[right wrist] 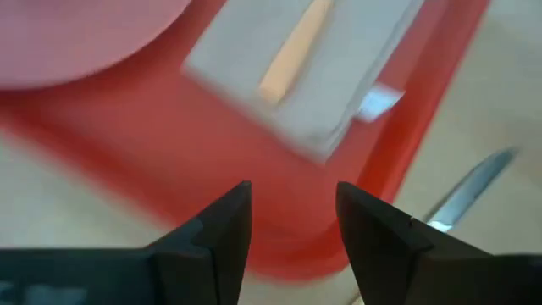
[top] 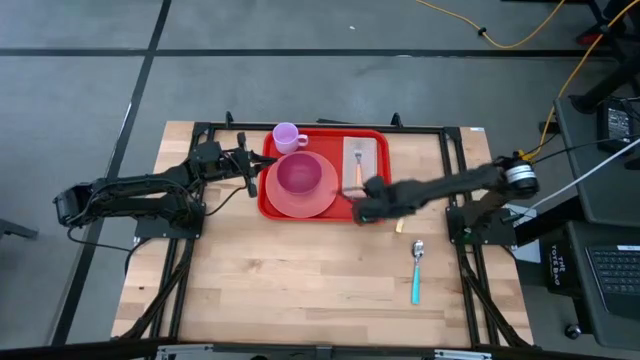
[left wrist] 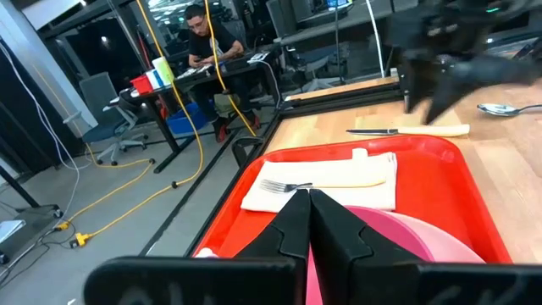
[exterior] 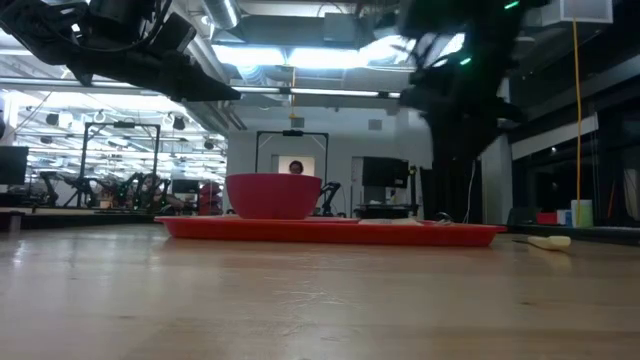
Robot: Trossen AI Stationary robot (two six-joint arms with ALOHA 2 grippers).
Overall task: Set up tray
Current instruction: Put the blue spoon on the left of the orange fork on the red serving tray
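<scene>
Waiting at the left side of the table, the left gripper is hovering just beside the left rim of the large bright red rectangular plastic tray, its two dark fingers pressed together, as the left wrist view is showing. That tray, glossy and round-cornered with a raised rim, is lying flat at the back middle of the pale wooden slatted table.

On the tray's left half a smooth round salmon-pink plastic plate is carrying a deeper pink plastic bowl, and a small lilac plastic mug is standing behind them. On the right half a flat white folded paper napkin is bearing a fork with metal tines and a pale orange handle.

Further right, the right gripper is hanging over the tray's front right corner, fingers apart and gripping nothing. A knife with a slim metal blade and a cream handle is lying on the wood just beside that corner; it looks like the next thing to fetch. To do that well, the fingers should be straddling the thicker handle, since the thin blade is likely to slip, and lifting clear of the rim.

Farthest right, a spoon with a shiny metal bowl and a teal handle is resting well apart from the tray.
</scene>
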